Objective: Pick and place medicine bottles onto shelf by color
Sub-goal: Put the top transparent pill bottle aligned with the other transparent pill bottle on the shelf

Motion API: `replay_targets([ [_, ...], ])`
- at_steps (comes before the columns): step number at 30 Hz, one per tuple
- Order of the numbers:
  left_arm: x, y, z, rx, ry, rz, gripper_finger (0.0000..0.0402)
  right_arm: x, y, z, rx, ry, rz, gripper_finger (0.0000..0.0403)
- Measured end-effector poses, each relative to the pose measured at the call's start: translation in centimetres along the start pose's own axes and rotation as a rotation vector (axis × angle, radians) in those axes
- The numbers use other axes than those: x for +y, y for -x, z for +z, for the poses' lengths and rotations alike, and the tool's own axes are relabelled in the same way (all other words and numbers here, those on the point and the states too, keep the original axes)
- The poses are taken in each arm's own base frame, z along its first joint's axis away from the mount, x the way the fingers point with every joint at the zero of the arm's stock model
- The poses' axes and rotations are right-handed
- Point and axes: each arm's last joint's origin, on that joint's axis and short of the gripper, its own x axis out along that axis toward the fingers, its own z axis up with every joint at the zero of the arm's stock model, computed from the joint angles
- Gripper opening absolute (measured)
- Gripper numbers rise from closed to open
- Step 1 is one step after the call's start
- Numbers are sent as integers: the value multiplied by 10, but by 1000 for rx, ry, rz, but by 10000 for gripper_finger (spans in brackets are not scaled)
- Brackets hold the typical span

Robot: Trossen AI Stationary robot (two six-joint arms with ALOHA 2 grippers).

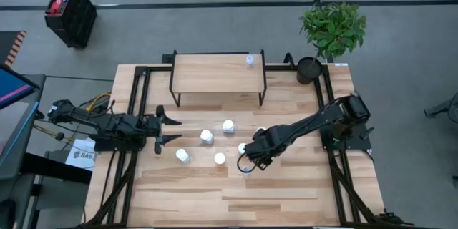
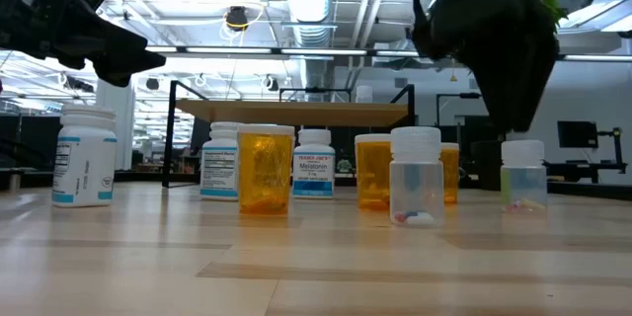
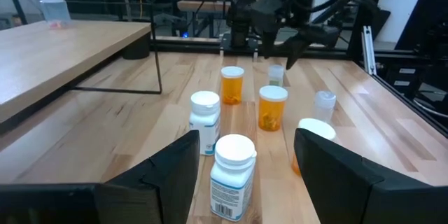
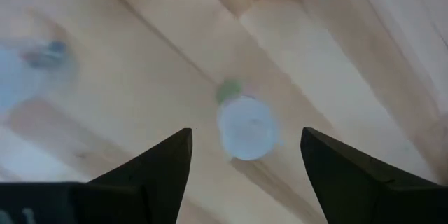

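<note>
Several small medicine bottles stand upright on the wooden table between my two grippers: white ones [image 3: 232,175] [image 3: 205,120], orange ones with white caps [image 3: 272,107] [image 3: 232,84] and clear ones [image 2: 416,176]. One clear bottle [image 1: 250,61] stands on the wood-topped shelf [image 1: 218,75] near its right end. My right gripper [image 4: 246,133] is open and points down above a clear bottle with a white cap [image 4: 245,126], a finger on either side and just above it; the same bottle shows in the low view [image 2: 523,173]. My left gripper [image 1: 161,129] is open and empty, left of the group.
A potted plant [image 1: 330,32] stands at the table's far right corner. A black crate [image 1: 70,13] sits on the floor beyond the far left corner. Bare table top lies near the front edge [image 1: 236,200].
</note>
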Motion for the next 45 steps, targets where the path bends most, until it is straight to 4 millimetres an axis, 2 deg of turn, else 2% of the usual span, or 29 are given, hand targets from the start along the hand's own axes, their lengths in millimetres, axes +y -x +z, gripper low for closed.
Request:
replay_targets([
  [12,0,0,0,0,0,0,222,10,-21,5,60,12,-10,283],
  [18,0,0,0,1,0,3,222,9,-21,4,74,-2,-14,262],
  [22,0,0,0,2,-1,3,222,9,-20,3,88,-23,-15,231],
  [33,0,0,0,5,-1,3,222,7,-18,7,89,-65,-8,111],
  [37,0,0,-1,6,-2,3,222,10,0,16,62,-81,46,109],
  [45,0,0,-1,6,-1,2,222,15,74,35,-10,-125,185,114],
])
